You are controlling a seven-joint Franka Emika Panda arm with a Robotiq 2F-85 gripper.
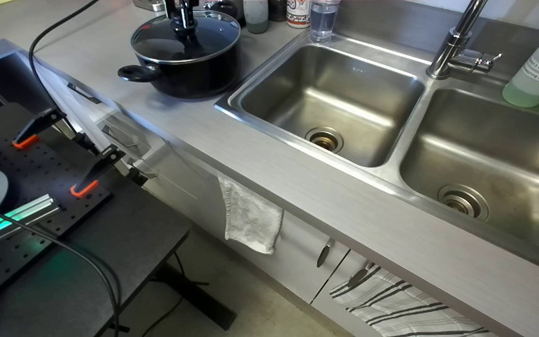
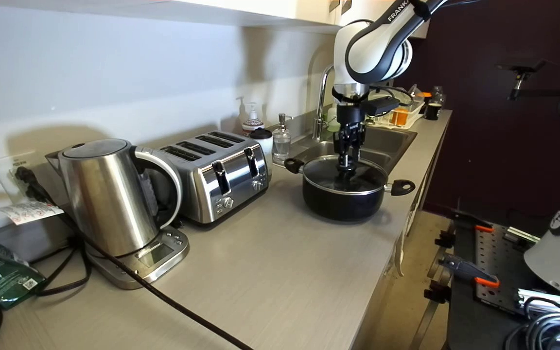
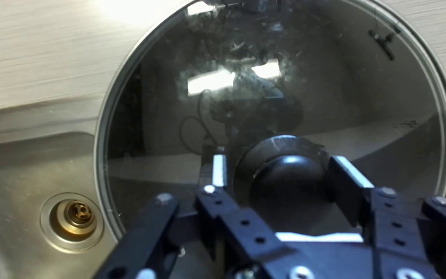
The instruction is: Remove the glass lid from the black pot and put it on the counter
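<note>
The glass lid (image 1: pixel 220 32) sits on the black pot (image 1: pixel 194 78), its rim resting level on the pot's edge. The lid (image 2: pixel 320 174) and pot (image 2: pixel 341 205) also show in an exterior view, with two black side handles. The pot stands on the grey counter (image 2: pixel 270 277) beside the sink. My gripper (image 2: pixel 349 163) points straight down over the lid's centre. In the wrist view my gripper (image 3: pixel 283 170) is open, with its fingers on either side of the black knob (image 3: pixel 290 184). A gap shows at the left finger; the right finger is very close to the knob, contact unclear.
The double sink (image 1: pixel 239 100) adjoins the pot. A toaster (image 2: pixel 234 182) and a steel kettle (image 2: pixel 105 199) stand along the wall. A black cord (image 2: pixel 173 304) crosses the counter. Soap bottles (image 2: pixel 281 138) and a white cup (image 2: pixel 263 141) stand behind the pot.
</note>
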